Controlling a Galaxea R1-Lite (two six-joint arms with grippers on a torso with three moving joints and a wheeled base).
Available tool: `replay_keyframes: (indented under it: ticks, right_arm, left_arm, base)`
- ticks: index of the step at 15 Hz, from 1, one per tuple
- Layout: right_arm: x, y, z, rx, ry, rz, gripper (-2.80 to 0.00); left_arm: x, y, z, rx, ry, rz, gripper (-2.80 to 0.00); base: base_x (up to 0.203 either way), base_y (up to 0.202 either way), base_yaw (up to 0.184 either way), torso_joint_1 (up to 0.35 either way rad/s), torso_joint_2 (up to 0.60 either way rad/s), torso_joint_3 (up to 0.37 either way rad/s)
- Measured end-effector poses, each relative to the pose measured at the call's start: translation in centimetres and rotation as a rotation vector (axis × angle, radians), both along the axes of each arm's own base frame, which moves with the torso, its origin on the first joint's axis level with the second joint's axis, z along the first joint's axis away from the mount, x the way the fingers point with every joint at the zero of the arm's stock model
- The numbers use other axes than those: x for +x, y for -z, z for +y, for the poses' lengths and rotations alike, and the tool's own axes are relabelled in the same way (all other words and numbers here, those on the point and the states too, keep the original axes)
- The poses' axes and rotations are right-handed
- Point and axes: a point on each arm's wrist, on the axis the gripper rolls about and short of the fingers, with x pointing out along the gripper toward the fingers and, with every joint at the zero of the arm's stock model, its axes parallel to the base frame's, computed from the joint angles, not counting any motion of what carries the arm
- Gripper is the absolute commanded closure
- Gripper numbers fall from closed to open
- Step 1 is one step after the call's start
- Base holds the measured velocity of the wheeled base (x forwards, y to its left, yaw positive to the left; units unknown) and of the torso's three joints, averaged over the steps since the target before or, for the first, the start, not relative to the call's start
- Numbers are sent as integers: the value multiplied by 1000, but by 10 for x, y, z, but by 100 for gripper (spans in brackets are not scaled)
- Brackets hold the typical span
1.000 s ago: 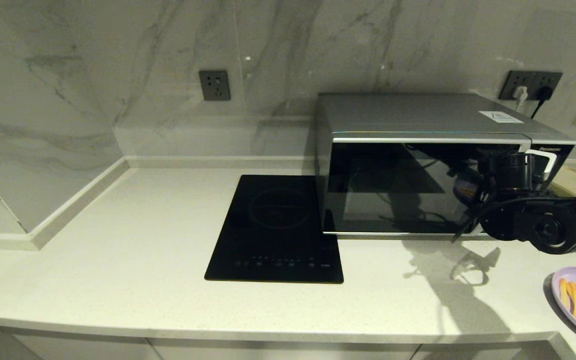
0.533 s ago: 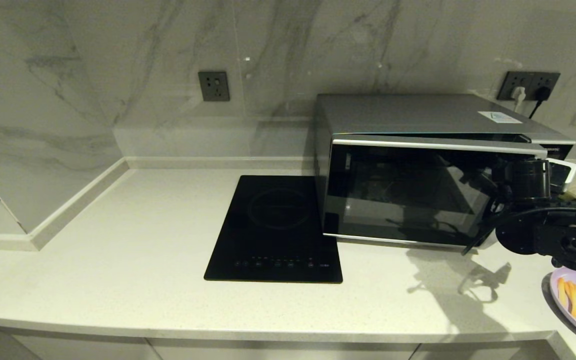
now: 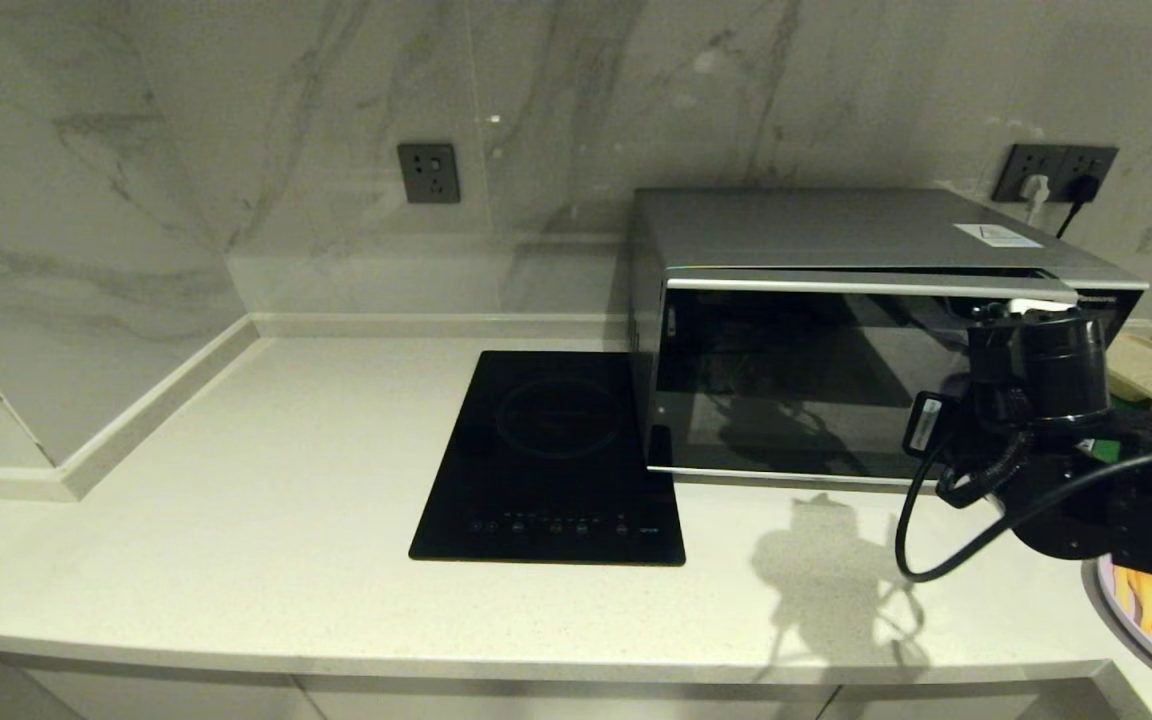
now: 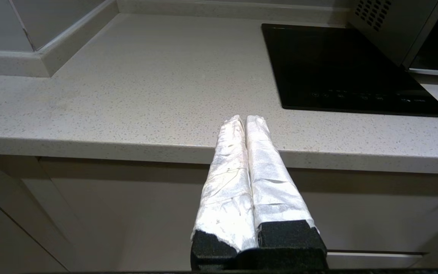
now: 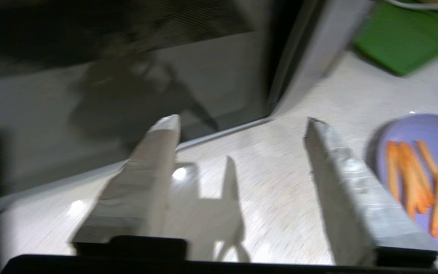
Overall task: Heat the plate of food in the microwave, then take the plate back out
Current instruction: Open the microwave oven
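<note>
Clearly the microwave (image 3: 866,330) stood at the back right of the worktop (image 3: 286,520) with its dark glass door (image 3: 816,390) only slightly ajar, a thin gap showing along the top edge, so the step in hand, as I judged it, was to get that door fully open before anything could go inside. The right pincer (image 5: 238,129) hovered well above the worktop just before the door's lower right corner, its taped fingers (image 5: 143,179) spread wide and holding nothing. The plate of food (image 5: 428,179) sat on the worktop near the front right edge, just beside that pincer and partly hidden under the right arm in the head view; its orange sticks lay loose on the lavender surface. The left pincer (image 4: 246,125) was parked in front of the lip of the worktop, well apart from the work, its fingers pressed together and empty. To do the step well, the right pincer would have needed to hook the free right edge of the door and swing it outward along the hinge's arc, not pull straight, keeping arm and cable (image 3: 946,540) clear of the plate. Beside the microwave lay a black induction cooktop (image 3: 556,460), out of the way.
</note>
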Motion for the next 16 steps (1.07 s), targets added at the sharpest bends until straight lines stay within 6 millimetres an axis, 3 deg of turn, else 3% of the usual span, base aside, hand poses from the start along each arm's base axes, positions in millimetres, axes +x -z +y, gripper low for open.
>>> replay_keyframes:
  ticks: [3,6,8,10,16]
  right_arm:
    - [-34,-46,7,25,-120,-6,0]
    - [-45,-107,-8,62,-123,-48,0]
    - [-32,-136,-25,74,-46,-77,0]
    - [-9,-146,-37,77,13,-77,0]
    - [57,-145,-50,101,66,-30,0]
  left_arm:
    - [0,0,0,0,0,-1,0]
    - [0,0,0,0,0,-1,0]
    - [0,0,0,0,0,-1,0]
    - [0,0,0,0,0,-1,0]
    - [0,0,0,0,0,-1,0]
  base:
    - [0,0,0,0,0,0]
    - [0,0,0,0,0,0]
    - [0,0,0,0,0,0]
    - [0,0,0,0,0,0]
    - [0,0,0,0,0,0]
